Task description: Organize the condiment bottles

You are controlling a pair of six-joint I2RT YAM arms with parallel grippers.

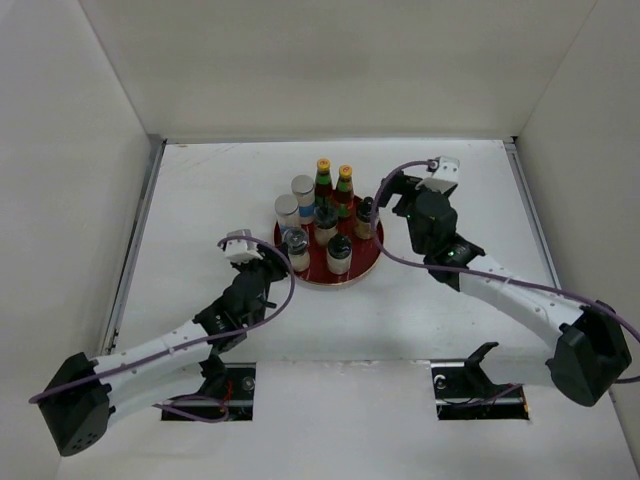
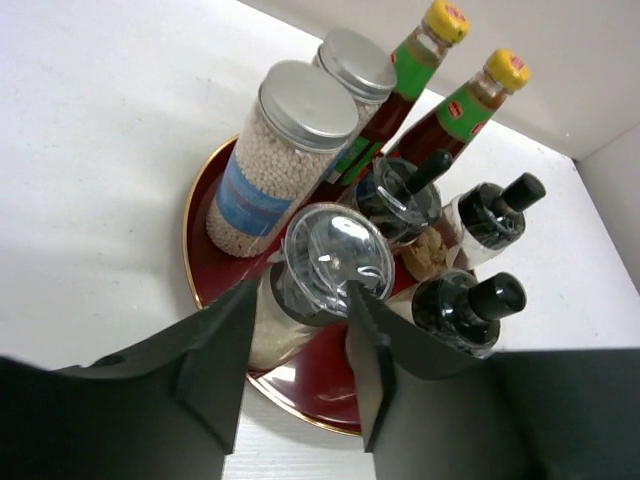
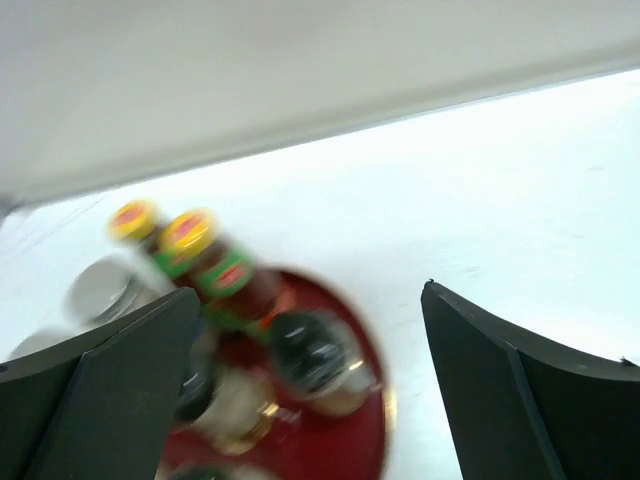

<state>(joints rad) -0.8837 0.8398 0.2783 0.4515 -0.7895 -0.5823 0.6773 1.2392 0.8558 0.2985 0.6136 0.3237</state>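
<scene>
The condiment bottles stand together on the round red tray (image 1: 362, 268). At the back are two red sauce bottles (image 1: 334, 186) with yellow caps. To their left are two grey-topped shakers (image 1: 295, 203). Several pale black-capped bottles (image 1: 339, 253) stand in front. My left gripper (image 1: 285, 257) is at the tray's front left. In the left wrist view its jaws (image 2: 300, 300) are opening near a pale clear-topped bottle (image 2: 335, 255) that stands on the tray (image 2: 205, 270). My right gripper (image 1: 385, 195) is open and empty by the tray's right rim. Its view is blurred, with the sauce bottles (image 3: 205, 260) and a black-capped bottle (image 3: 315, 355) below the wide jaws (image 3: 312, 290).
White walls close in the table on the left, back and right. The tray sits at mid-table. Purple cables loop along both arms near the tray. Two dark recesses with the arm bases lie at the near edge (image 1: 470, 385).
</scene>
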